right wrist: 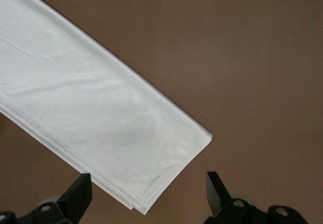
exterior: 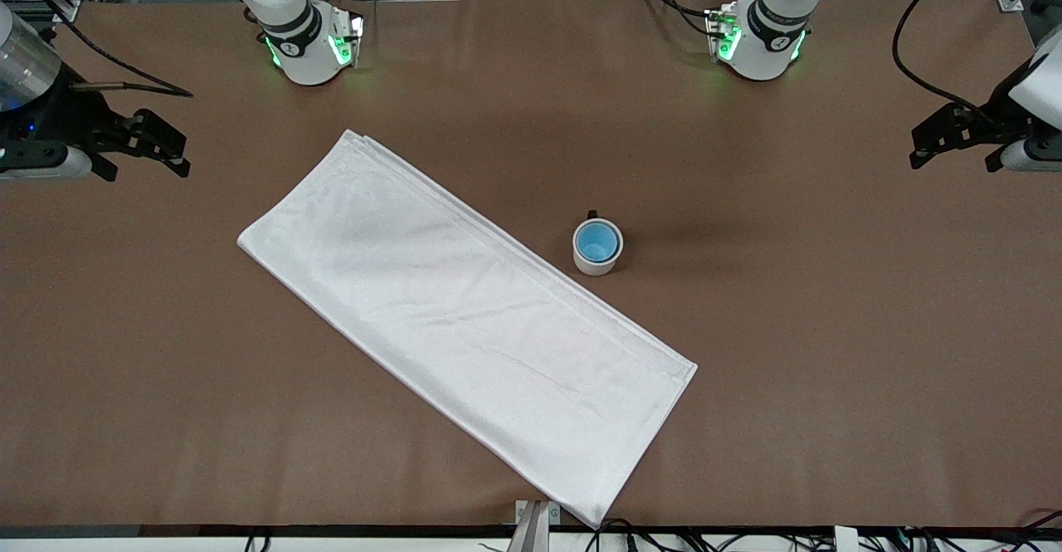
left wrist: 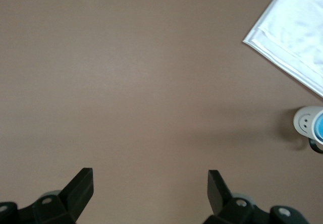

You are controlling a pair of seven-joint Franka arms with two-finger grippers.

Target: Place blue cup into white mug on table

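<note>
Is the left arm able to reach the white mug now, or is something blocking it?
Probably yes. The left claw is open over bare table, and nothing lies between it and the white mug, which holds the blue cup.

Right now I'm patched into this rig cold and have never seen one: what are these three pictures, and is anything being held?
Two robot arms work at a brown table. The wide picture looks down from across it; the other two come from cameras on each wrist. The left gripper waits open over the left arm's end of the table, the right gripper open over the right arm's end; neither holds anything. On the table a white mug stands with the blue cup already inside it, beside a large folded white cloth.
</note>
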